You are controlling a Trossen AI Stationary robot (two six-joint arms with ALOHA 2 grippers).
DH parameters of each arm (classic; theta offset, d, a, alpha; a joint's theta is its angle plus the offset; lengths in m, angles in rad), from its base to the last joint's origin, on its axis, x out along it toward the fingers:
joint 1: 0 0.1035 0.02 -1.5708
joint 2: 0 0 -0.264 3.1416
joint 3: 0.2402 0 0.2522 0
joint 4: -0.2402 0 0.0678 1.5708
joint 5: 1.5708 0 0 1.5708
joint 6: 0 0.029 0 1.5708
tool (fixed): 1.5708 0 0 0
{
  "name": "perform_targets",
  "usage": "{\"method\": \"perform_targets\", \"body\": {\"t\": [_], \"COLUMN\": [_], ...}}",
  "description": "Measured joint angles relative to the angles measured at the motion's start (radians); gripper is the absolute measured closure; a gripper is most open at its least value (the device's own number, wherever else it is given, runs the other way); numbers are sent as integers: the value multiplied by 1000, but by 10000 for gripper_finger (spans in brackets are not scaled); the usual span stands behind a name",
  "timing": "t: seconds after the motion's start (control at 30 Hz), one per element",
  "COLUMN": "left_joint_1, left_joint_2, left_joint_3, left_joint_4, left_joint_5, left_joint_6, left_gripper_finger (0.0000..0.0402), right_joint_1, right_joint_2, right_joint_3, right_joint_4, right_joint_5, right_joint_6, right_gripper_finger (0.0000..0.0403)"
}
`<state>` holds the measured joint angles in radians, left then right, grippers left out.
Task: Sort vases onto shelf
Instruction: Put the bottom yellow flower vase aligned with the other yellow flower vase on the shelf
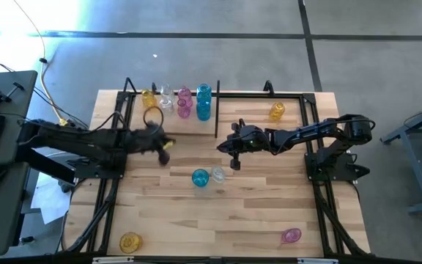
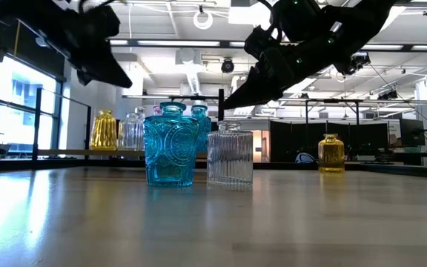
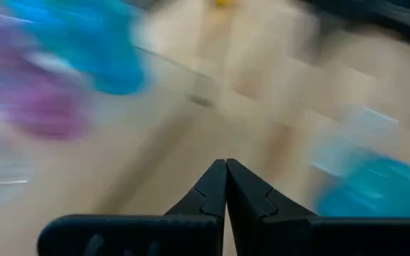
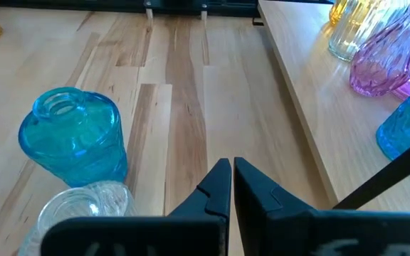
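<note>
Right gripper (image 4: 228, 174), fingers closed and empty, hovers mid-frame behind and to the right of the teal-blue glass jar vase (image 1: 200, 177); judged between placements. Next: left arm moves toward the front-left yellow vase.

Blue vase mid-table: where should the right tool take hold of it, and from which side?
Grip the blue vase at its narrow neck, coming from above. It stands upright, its body is wide, and the clear vase crowds one side. The right tool is nearest.

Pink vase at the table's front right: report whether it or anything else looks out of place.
The pink vase seems to lie on its side near the front edge, far from the shelf. The blue vase and clear vase stand upright mid-table.
</note>
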<state>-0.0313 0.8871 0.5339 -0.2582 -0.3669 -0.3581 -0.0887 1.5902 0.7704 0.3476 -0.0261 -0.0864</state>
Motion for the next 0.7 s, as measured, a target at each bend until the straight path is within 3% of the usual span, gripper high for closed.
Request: {"method": "perform_targets", "body": {"t": [0.13, 0.2, 0.37, 0.5, 0.7], "left_joint_1": [-69, -112, -279, -398, -557], "left_joint_2": [1, 1, 22, 79, 214], "left_joint_3": [4, 34, 170, 291, 431], "left_joint_4": [-40, -107, -362, -556, -666], "left_joint_5": [307, 373, 341, 330, 395], "left_joint_6": [-75, -117, -181, -338, -509], "left_gripper_finger": [401, 401, 401, 391, 347], "right_joint_1": [0, 0, 0, 0, 0], "right_joint_2": [0, 0, 0, 0, 0], "right_joint_3": [0, 0, 0, 0, 0], "right_joint_4": [0, 1, 17, 25, 32], "right_joint_5": [0, 0, 0, 0, 0], "right_joint_6": [-1, -2, -14, -25, -30], "right_gripper_finger": [403, 403, 403, 403, 403]}}
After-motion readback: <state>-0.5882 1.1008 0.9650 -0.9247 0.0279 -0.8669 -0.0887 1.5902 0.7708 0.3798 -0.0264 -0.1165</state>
